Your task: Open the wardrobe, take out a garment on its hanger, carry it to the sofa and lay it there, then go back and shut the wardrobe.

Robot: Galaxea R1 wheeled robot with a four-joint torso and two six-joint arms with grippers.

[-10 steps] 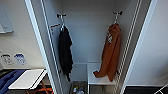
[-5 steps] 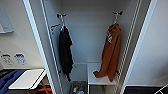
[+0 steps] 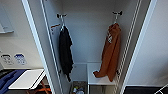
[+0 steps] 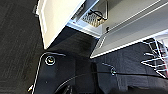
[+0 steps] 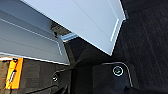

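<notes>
The wardrobe stands open in front of me, both white doors swung wide. Inside on the right, the orange garment hangs on its thin white hanger from a dark hook, its lower end resting on a white inner shelf. A black garment hangs from a hook on the left. The left wrist view looks down past a white door's bottom edge to dark carpet. In the right wrist view the other door hangs over the carpet.
A white tabletop and something blue sit low on the left, outside the wardrobe. Small items lie on the wardrobe floor. A white wire rack and an orange object rest on the dark carpet.
</notes>
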